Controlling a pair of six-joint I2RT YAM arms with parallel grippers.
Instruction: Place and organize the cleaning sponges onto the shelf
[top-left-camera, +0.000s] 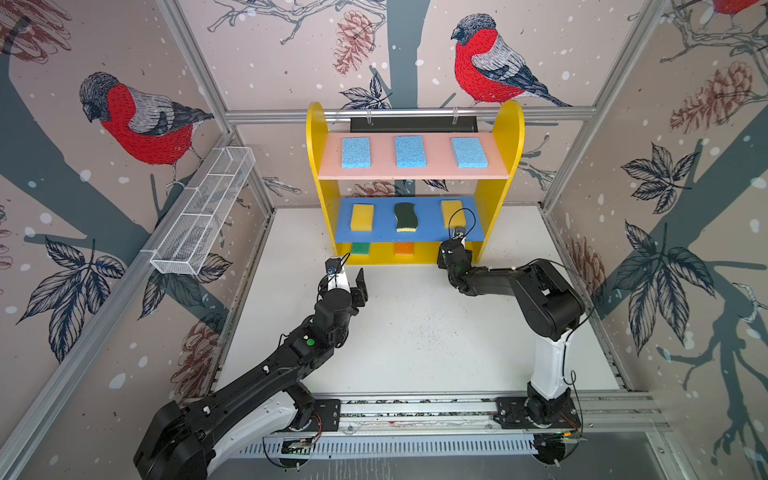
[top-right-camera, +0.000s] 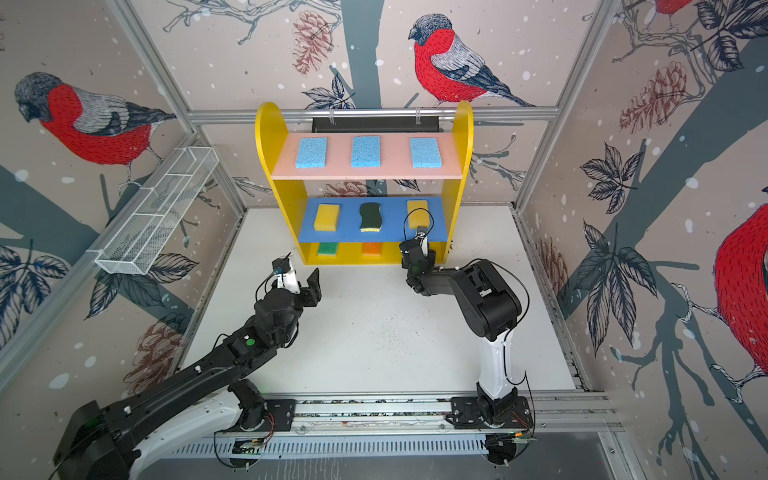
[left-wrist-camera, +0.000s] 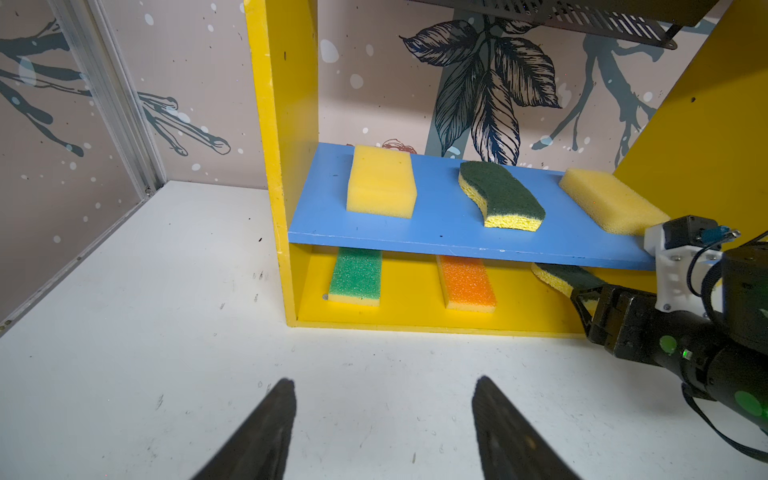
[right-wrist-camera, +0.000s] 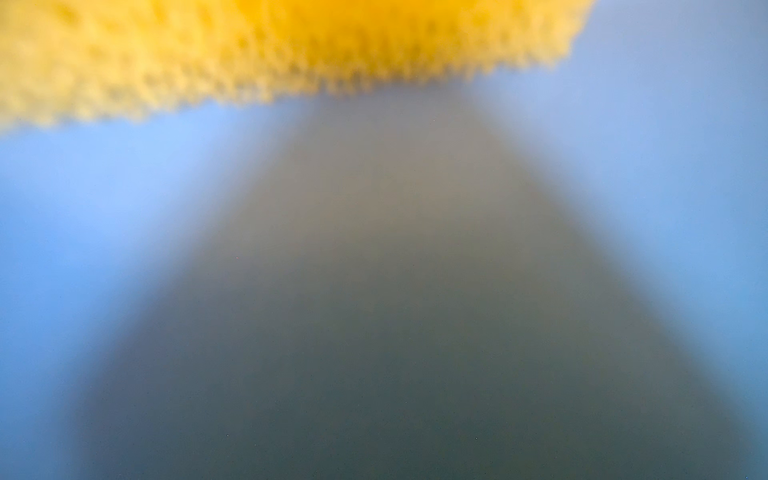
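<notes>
The shelf (top-left-camera: 505, 137) stands at the back of the table. Its pink top board carries three light-blue sponges (top-left-camera: 410, 151). On the blue middle board lie a yellow block (top-left-camera: 362, 217), a wavy scourer (top-left-camera: 405, 217) and a second yellow block (top-left-camera: 451, 210). The bottom tier holds a green-topped sponge (left-wrist-camera: 357, 276) and an orange-topped sponge (left-wrist-camera: 467, 280). My right gripper (left-wrist-camera: 584, 297) reaches into that tier's right end, part open around another wavy scourer (left-wrist-camera: 559, 276), which is tilted. In both top views the blue board hides its fingers. My left gripper (left-wrist-camera: 384, 384) hovers open and empty before the shelf's left side.
A long white wire basket (top-left-camera: 203, 216) hangs on the left wall. A black perforated tray (top-left-camera: 413, 123) sits behind the shelf top. The white table (top-left-camera: 415, 332) stretches between both arms. The right wrist view is a blur of yellow sponge (right-wrist-camera: 291, 50) over blue board.
</notes>
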